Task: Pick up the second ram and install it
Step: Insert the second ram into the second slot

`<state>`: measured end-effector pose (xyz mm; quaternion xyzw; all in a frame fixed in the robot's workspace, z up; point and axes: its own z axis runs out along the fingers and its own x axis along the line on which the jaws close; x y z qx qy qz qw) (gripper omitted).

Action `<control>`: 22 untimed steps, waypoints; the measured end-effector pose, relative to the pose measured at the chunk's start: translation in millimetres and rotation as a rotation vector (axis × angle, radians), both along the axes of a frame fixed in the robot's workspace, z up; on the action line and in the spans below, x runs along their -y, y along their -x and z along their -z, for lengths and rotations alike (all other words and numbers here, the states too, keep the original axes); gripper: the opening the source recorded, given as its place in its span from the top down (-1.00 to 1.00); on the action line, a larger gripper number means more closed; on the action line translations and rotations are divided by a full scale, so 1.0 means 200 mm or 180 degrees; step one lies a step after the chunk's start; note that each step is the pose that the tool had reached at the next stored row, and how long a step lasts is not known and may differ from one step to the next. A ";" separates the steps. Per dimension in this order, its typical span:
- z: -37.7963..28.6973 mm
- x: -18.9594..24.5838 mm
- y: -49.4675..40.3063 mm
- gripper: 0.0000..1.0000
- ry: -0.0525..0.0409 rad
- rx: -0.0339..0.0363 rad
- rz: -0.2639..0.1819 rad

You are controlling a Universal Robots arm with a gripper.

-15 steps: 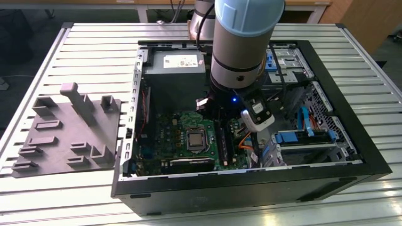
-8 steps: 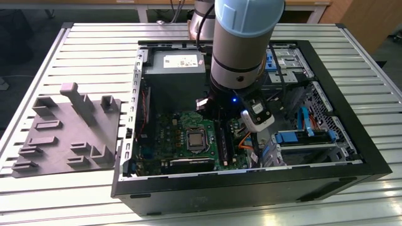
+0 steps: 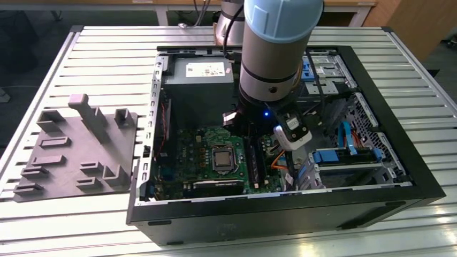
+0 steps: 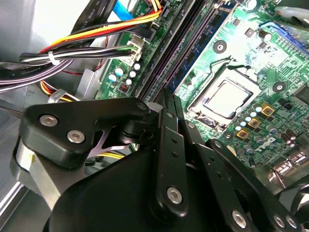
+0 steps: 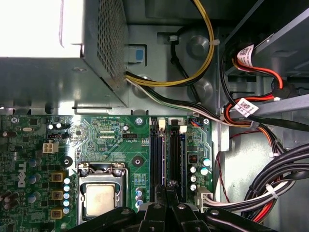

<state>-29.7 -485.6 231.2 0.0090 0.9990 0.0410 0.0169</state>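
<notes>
Slatted aluminium surface [image 3: 107, 48] carries everything, with wooden furniture [image 3: 400, 16] behind. On it lies an open black steel computer case [image 3: 286, 214] on its side, and my grey-and-blue robot arm [image 3: 275, 48] reaches down into it. Moulded grey plastic parts tray [image 3: 78, 155] sits beside the case at the exterior view's left. Inside the case: grey metal power-supply box [image 3: 196, 91], then green motherboard [image 3: 192, 155] with its long black plastic slots [image 5: 155, 159].

Second ram, the thin flat dark blue-green memory stick with small dark chips [image 4: 205, 36], appears to stand on edge in the slot row. In the second wrist view it runs away from the jaws. Jaws drawn together, tips at the near end of that stick. I cannot tell whether they nip its top edge or only rest against it.

Handling, my judgement: very light, and stiff along its length, but the board is brittle. Chips and bottom contacts shouldn't be squeezed. Best hold is across the two flat faces, at the top edge near mid-length, with the stick kept upright and square to the slot. The smooth faces could slip under a weak pinch.
</notes>
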 end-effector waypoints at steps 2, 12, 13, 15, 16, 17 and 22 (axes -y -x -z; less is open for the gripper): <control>0.002 0.000 0.000 0.77 -0.0001 0.0000 0.0000; 0.006 -0.001 0.000 0.77 -0.0001 0.0000 0.0000; 0.007 -0.001 0.000 0.77 -0.0001 0.0000 0.0000; 0.008 -0.001 0.000 0.77 -0.0001 0.0000 0.0000; 0.008 -0.001 0.000 0.77 -0.0001 0.0000 0.0000; 0.008 -0.001 0.000 0.77 -0.0001 0.0000 0.0000; 0.010 -0.002 0.004 0.77 -0.0001 0.0000 0.0000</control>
